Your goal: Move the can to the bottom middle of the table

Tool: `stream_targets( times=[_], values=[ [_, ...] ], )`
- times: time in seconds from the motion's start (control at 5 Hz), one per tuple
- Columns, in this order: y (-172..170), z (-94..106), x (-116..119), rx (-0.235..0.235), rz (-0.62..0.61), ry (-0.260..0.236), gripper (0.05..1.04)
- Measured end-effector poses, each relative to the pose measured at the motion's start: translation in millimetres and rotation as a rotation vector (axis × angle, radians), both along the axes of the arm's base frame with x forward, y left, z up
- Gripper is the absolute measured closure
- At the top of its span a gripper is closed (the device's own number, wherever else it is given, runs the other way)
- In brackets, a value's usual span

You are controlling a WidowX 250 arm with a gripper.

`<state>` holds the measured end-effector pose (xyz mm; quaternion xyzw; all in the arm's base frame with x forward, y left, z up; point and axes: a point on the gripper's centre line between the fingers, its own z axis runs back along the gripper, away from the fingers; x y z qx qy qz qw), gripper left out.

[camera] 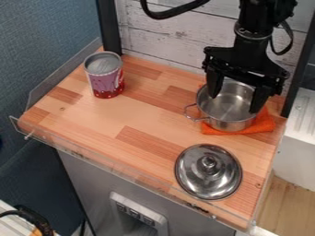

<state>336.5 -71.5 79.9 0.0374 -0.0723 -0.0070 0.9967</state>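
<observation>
Above the tool (pixel 234 103), the arm (pixel 252 32) runs out past the top edge, as does the cable (pixel 169 14) to its upper left. The tool hides part of the pot's (pixel 226 122) far rim, and the pot right under it covers much of the cloth (pixel 265 124). Left of the tool, the print on the can (pixel 106 82) is too blurred to read, and the can blocks the bit of counter (pixel 144 108) behind it.

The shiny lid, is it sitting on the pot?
No, the lid lies on the wooden table, apart from the pot, which stands open on an orange cloth.
</observation>
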Motion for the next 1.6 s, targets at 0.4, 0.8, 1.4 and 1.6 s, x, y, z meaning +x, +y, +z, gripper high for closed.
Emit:
stream_targets(
  times=[0.4, 0.8, 1.4, 1.6],
  values=[
    [24.8, -10.0, 1.2, -0.02, 0.053, 0.052, 0.083],
    [117.4, 16.0, 27.1, -0.03, 0.133, 0.023, 0.083],
    [191.7, -3.9, 54.8, -0.033, 0.013, -0.003, 0.083],
    [203.3, -7.6, 52.6, -0.032, -0.012, -0.02, 0.083]
  ],
)
